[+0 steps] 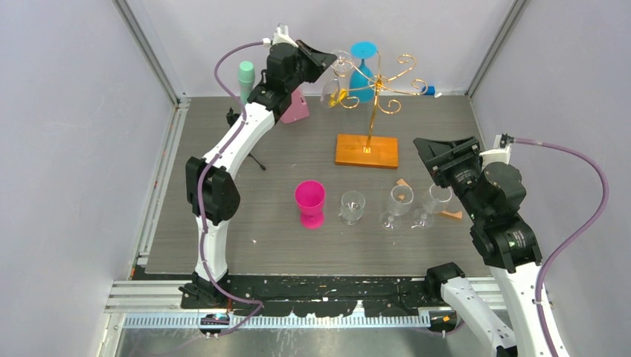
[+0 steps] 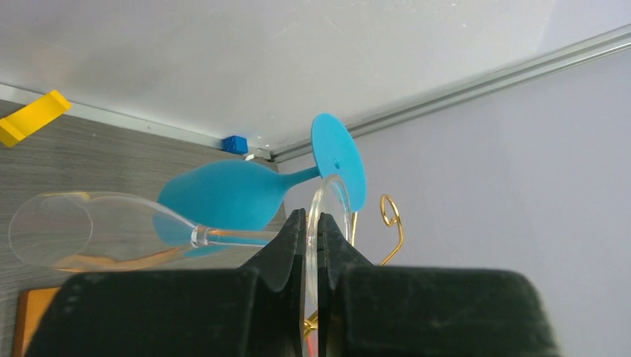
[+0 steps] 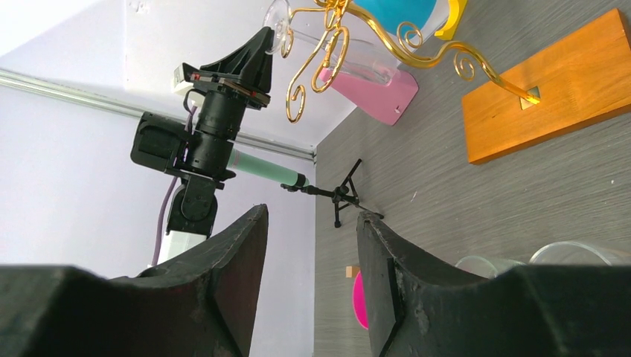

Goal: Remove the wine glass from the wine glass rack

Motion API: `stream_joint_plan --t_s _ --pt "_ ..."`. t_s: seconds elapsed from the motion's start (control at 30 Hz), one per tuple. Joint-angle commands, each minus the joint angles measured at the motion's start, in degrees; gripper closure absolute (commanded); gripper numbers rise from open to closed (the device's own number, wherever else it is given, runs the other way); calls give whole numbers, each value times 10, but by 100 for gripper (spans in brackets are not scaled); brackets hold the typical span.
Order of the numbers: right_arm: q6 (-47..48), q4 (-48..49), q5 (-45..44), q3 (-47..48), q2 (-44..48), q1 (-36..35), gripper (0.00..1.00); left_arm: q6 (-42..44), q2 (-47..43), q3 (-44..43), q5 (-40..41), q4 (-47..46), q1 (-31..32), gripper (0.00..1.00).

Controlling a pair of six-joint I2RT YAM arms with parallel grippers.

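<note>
Left gripper (image 2: 312, 223) at the far end of the grey table (image 1: 223, 238), fingers pinched on the round foot of the clear wine glass (image 2: 89, 230). The glass lies tilted, bowl lower, at the left curled arms of the thin gold wire rack (image 1: 377, 89), which stands on an orange-brown base. Can't tell if the stem is hooked. A blue wine glass (image 1: 362, 74) hangs just beside it. Right gripper (image 3: 312, 216) has its fingers spread and holds nothing, high at the right near upright clear glasses (image 1: 352, 206).
</note>
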State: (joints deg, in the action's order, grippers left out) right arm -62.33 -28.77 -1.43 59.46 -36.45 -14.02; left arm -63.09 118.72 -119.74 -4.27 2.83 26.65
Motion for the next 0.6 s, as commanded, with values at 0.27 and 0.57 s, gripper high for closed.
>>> stream_joint_plan --t_s 0.27,0.57 --pt "-4 12 -4 5 -10 1 47 -5 -7 -50 -46 -71 13 100" --pt "-4 9 -6 6 -6 1 47 -18 -26 -22 -78 -82 26 100"
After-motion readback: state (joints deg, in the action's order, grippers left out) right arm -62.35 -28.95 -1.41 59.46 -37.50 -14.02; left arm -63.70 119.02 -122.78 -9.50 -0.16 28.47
